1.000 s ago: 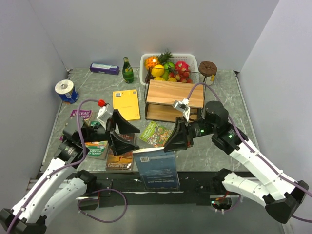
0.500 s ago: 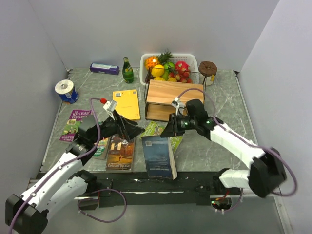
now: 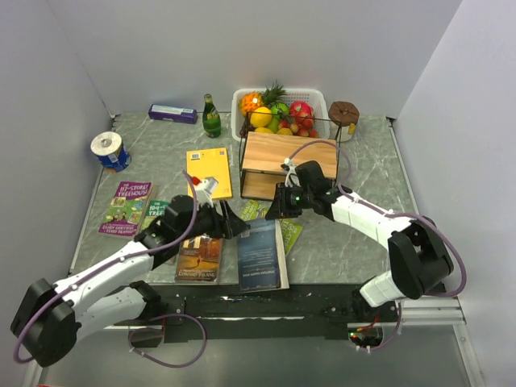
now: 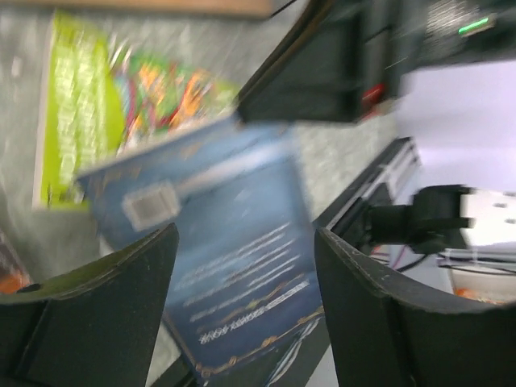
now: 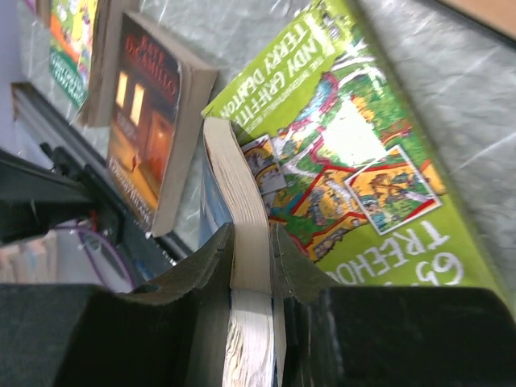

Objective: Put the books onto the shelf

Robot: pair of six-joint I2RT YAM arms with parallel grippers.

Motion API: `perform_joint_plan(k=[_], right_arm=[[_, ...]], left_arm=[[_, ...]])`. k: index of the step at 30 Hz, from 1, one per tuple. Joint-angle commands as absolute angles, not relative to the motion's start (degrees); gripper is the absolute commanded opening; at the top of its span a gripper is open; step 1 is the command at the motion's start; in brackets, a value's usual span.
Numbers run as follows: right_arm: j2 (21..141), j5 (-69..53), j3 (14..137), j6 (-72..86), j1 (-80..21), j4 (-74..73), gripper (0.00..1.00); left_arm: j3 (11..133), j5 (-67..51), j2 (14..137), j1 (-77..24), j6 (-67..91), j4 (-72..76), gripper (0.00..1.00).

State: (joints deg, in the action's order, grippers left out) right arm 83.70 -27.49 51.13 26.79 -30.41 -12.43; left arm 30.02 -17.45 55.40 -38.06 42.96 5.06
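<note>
1. One second on, carrying the dark blue book (image 3: pixel 260 254) away from the near edge and towards the shelf (image 3: pixel 289 153), with the right end effector (image 3: pixel 274 214) clamped on its page edge just as before.
2. Bringing it lower now: no longer standing it up off the worktop (image 3: pixel 363 238), but tilting it down over the bright green book (image 3: pixel 290 234), just beside the dark brown book (image 3: pixel 198 258).
3. Reaching in from the left with the left end effector (image 3: pixel 232 222), with jaws apart though narrowing from their widest, framing the blue cover in the blurred left wrist view and seemingly not yet touching it.
4. Stopping short of the shelf: seeing no book on its top board, and leaving the purple book (image 3: pixel 129 208) and the others flat on the worktop.
5. Judging from this: probably heading for a two-handed regrip or hand-over to stand the book up for sliding in, and risking a slip while pinching only the book's edge.
</note>
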Motion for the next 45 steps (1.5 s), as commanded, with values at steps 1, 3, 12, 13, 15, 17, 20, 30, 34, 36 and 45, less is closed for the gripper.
perform_joint_plan(k=[1,3,12,13,15,17,20,30,34,36,45], right_arm=[[79.21,-19.35,54.58,25.31,-30.41,-11.42,0.43],[76.74,-15.76,53.53,25.49,-30.50,-11.86,0.50],[62.15,-15.20,40.56,27.33,-32.25,-13.98,0.64],[60.14,-17.12,38.34,28.03,-32.78,-13.28,0.69],[58.19,-19.59,31.77,31.10,-34.45,-9.59,0.70],[56.26,-22.92,27.62,34.08,-35.15,-6.34,0.70],[54.93,-24.95,22.07,35.94,-35.68,-2.21,0.71],[62.73,-30.05,16.00,37.97,-36.39,9.75,0.72],[67.93,-31.81,15.03,38.06,-37.26,13.27,0.70],[69.34,-32.08,13.98,38.49,-37.79,15.20,0.69],[56.48,-32.97,12.65,41.05,-40.51,11.65,0.08]], left_arm=[[27.78,-9.06,55.99,-41.13,47.63,6.77,0.74],[27.86,-7.04,55.64,-41.48,47.72,5.81,0.74],[27.78,-3.43,58.88,-43.32,47.46,3.78,0.74],[27.60,-2.99,59.32,-43.68,47.63,3.69,0.75],[27.42,-1.06,60.73,-44.64,48.16,3.34,0.75],[27.07,-0.27,62.56,-46.05,48.34,3.78,0.75],[27.68,-0.26,65.55,-48.69,48.69,3.25,0.74],[26.98,4.39,70.84,-53.00,52.03,5.18,0.73],[26.46,4.92,71.10,-53.44,52.38,5.19,0.73],[26.11,5.01,71.19,-53.61,52.38,5.45,0.73],[28.64,9.12,66.37,-53.97,50.90,0.54,0.74]])
